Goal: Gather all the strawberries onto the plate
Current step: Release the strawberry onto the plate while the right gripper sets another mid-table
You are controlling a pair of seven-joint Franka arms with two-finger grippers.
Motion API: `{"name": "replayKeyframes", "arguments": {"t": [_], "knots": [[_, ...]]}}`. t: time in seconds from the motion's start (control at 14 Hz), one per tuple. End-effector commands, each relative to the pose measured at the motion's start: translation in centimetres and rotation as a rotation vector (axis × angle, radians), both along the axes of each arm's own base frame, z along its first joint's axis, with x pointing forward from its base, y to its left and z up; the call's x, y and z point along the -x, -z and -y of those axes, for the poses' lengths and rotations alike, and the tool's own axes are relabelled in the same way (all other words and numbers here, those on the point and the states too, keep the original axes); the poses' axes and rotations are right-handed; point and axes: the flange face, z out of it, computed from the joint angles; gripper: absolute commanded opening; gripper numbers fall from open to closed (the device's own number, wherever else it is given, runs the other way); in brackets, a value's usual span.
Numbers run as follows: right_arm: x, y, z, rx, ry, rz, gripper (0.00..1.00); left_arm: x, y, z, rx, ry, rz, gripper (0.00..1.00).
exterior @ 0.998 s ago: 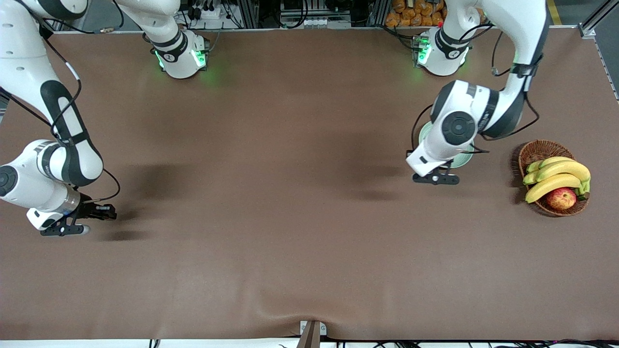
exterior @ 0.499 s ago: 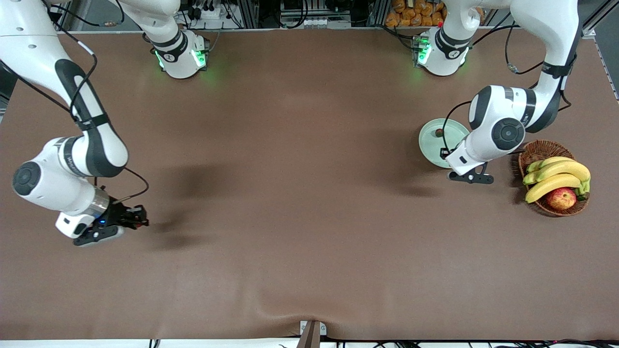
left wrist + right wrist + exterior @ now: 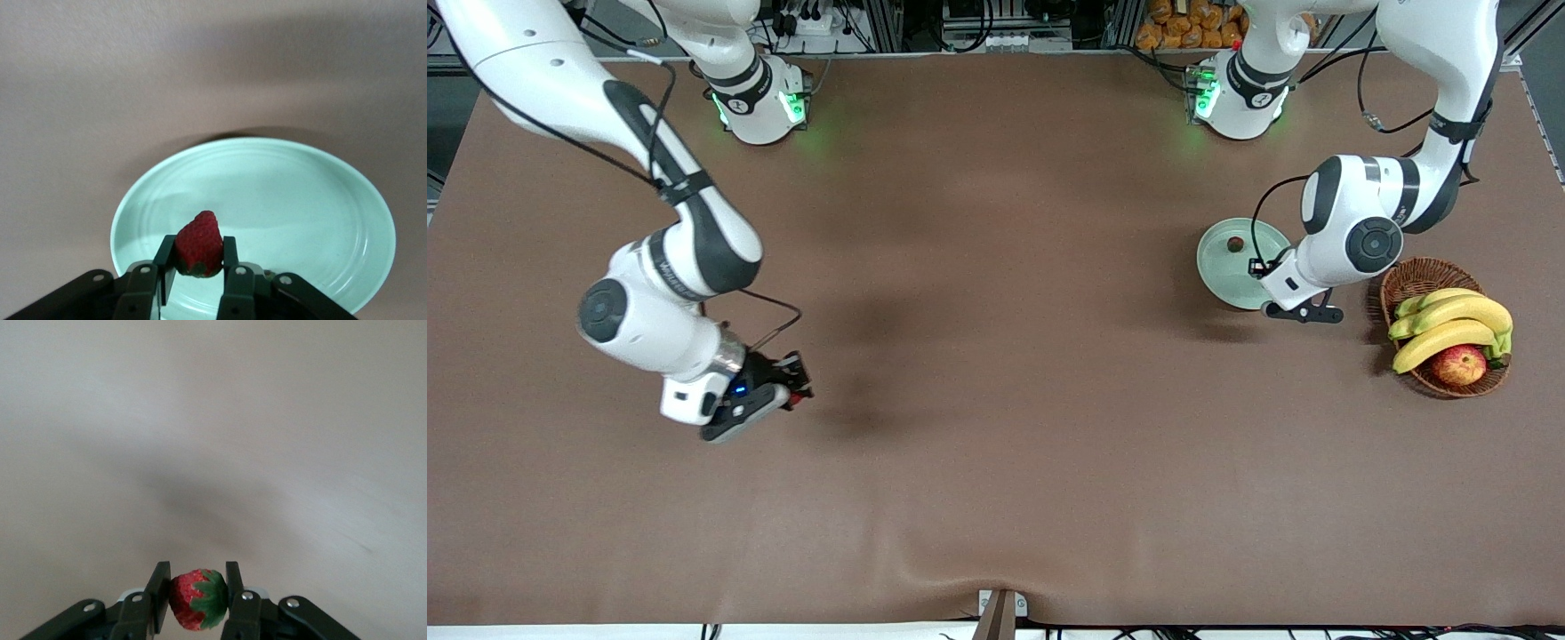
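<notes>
Left claw (image 3: 199, 267) hangs over the edge of the plate (image 3: 347, 220), pinching a strawberry (image 3: 199, 243). Another berry (image 3: 1234, 244) lies in the plate already. Just beside this claw, toward the left arm's end of the table, sits a basket (image 3: 1414, 277) with bananas (image 3: 1449, 324) and an apple (image 3: 1458, 364). Right claw (image 3: 197, 597) pinches a strawberry (image 3: 197, 599) too, over bare brown table (image 3: 996, 356), well apart from the plate.
</notes>
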Motion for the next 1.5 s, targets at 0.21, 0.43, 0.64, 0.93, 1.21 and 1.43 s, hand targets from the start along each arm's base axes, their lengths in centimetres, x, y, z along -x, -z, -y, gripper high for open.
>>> {"name": "replayKeyframes", "arguments": {"t": [0.21,0.43,0.64,0.93,1.21,1.43], "knots": [[2.0,-1.7,-13.8,-0.088,-0.129,0.09,0.0,0.0,-0.9,1.2,-0.002,0.014,0.027,1.0],[3.6,-0.6,-20.1,-0.159,-0.112,0.139,0.0,-1.9,-2.5,2.1,0.005,0.032,0.065,1.0],[4.4,2.1,-24.2,-0.17,-0.143,0.174,0.01,-3.8,-3.7,4.1,0.017,0.064,0.104,1.0],[7.2,5.9,-30.3,-0.169,-0.115,0.205,0.01,-7.0,-4.8,5.9,0.031,0.087,0.155,1.0],[9.1,9.2,-35.2,-0.136,-0.098,0.269,0.02,-9.1,-6.0,8.6,0.046,0.082,0.2,1.0],[10.7,12.2,-37.0,-0.127,-0.096,0.311,0.05,-10.3,-6.6,10.7,0.059,0.071,0.225,1.0]]}}
